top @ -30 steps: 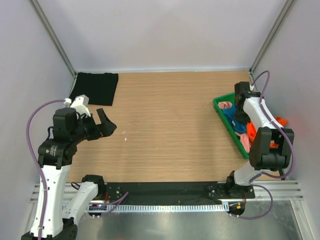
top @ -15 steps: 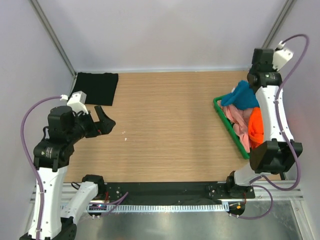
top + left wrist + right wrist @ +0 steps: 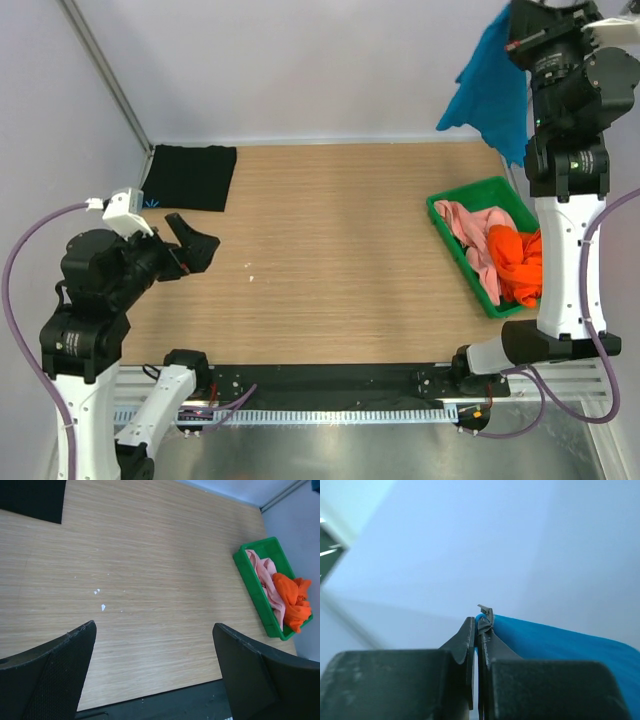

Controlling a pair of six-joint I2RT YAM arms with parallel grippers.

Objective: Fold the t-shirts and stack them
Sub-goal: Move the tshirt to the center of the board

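My right gripper (image 3: 517, 22) is raised high at the back right and is shut on the teal-blue t-shirt (image 3: 490, 92), which hangs down in front of the back wall. In the right wrist view the jaws (image 3: 479, 625) pinch a fold of that shirt (image 3: 560, 640). The black t-shirt (image 3: 189, 176) lies folded flat at the back left corner, with a small light-blue mark at its near edge; its corner shows in the left wrist view (image 3: 32, 499). The pink t-shirt (image 3: 474, 232) and the orange t-shirt (image 3: 518, 262) lie crumpled in the tray. My left gripper (image 3: 196, 246) is open and empty above the left of the table.
The green plastic tray (image 3: 452, 240) stands at the right edge of the wooden table; it also shows in the left wrist view (image 3: 251, 582). A few small white specks (image 3: 100, 600) lie on the table left of centre. Metal frame posts and grey walls enclose the table.
My right gripper has lifted the teal-blue t-shirt out of the tray and high up to the back right. My left arm has risen a little.
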